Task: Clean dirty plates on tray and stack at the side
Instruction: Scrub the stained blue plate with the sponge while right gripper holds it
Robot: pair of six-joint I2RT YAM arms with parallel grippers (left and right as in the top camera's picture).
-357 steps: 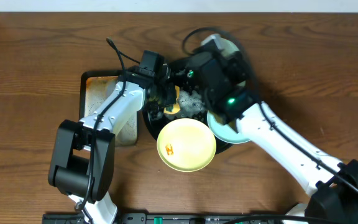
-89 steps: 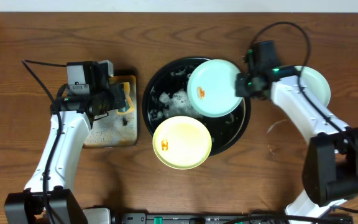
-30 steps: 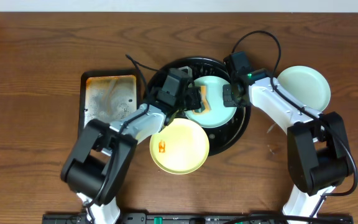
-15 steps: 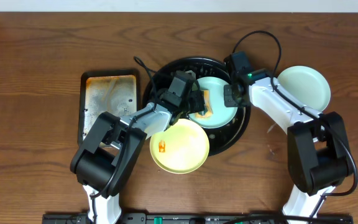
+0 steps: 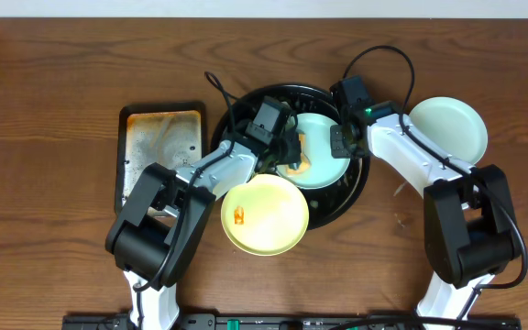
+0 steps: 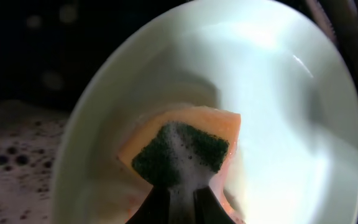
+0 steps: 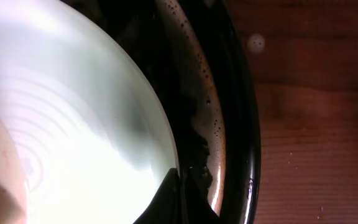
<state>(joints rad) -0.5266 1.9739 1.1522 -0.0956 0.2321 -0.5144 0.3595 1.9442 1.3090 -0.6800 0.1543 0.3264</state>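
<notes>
The black tray [image 5: 356, 188] holds a mint-blue plate [image 5: 324, 151] and part of the pale yellow plate [image 5: 269, 220], which has an orange smear and hangs over the tray's front rim. My left gripper [image 5: 291, 151] is shut on an orange sponge [image 6: 185, 146] with a green soapy face, pressed into the mint plate [image 6: 272, 93]. My right gripper [image 5: 337, 142] is shut on that plate's right rim [image 7: 73, 124], inside the tray's wall [image 7: 241, 112]. A second mint-blue plate [image 5: 447, 128] lies on the table to the right.
A rusty rectangular metal tray [image 5: 159, 147] lies left of the black tray. Soapy foam sits in the black tray's left part [image 6: 11, 162]. Cables arc above both arms at the back.
My left gripper carried the sponge from the metal tray to the mint plate and rubs it, shifting slightly right over the last second. My right gripper keeps its hold on the plate's rim.
</notes>
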